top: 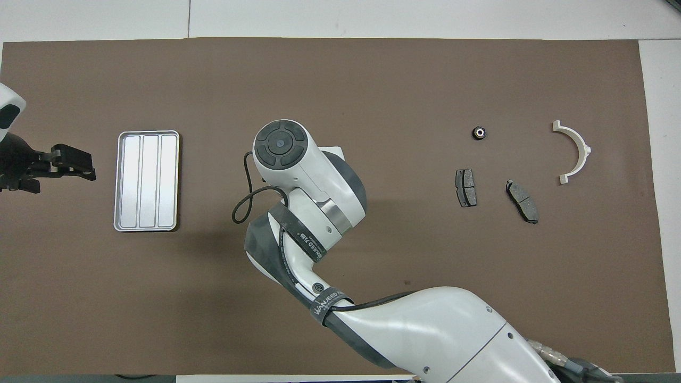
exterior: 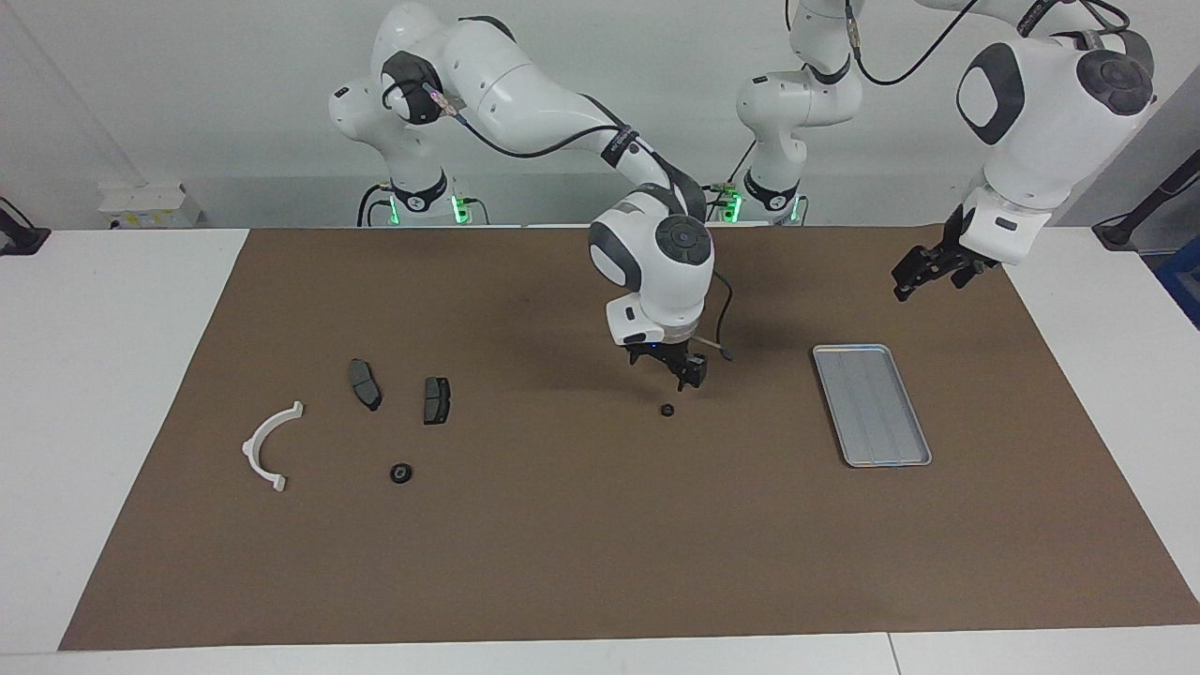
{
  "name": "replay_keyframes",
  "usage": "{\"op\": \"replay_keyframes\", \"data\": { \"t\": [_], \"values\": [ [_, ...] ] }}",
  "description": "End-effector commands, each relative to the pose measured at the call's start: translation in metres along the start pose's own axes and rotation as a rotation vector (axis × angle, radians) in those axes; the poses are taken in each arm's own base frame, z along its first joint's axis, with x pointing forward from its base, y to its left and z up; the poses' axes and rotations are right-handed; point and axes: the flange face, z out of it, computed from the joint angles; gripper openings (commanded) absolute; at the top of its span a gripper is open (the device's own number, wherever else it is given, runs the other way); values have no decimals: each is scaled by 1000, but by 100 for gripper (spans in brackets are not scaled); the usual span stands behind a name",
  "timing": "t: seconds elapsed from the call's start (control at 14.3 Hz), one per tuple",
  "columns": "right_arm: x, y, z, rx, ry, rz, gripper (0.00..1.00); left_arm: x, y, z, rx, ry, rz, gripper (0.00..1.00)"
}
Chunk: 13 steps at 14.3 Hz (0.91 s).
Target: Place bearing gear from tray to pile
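Facing view first, from the robots outward: the left gripper (exterior: 923,272) is seen waiting in the upper right, over the mat above the empty tray (exterior: 872,405); its fingers are parted. At frame centre the right gripper (exterior: 687,372) is poised just above a small bearing gear (exterior: 667,411) lying on the mat, apparently holding nothing. A second gear (exterior: 401,473) is seen lower left among the pile (exterior: 370,384).

The gear is judged light, rigid and smooth-rimmed; a grasp across its outer rim is advised.

In the overhead view the central gear is hidden by the right arm, though the tray's ridges are shown plainly.
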Motion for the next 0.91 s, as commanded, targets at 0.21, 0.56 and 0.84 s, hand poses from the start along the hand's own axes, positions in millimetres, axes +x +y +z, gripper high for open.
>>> {"op": "replay_keyframes", "data": {
  "t": [0.21, 0.56, 0.84],
  "values": [
    [6, -15, 35, 11, 51, 15, 100, -7, -6, -13, -2, 16, 10, 100],
    [-3, -28, 44, 13, 65, 7, 98, -8, -5, -13, -1, 14, 13, 100],
    [7, -27, 44, 20, 78, 12, 83, -9, 0, -18, 0, 14, 22, 100]
  ]
}}
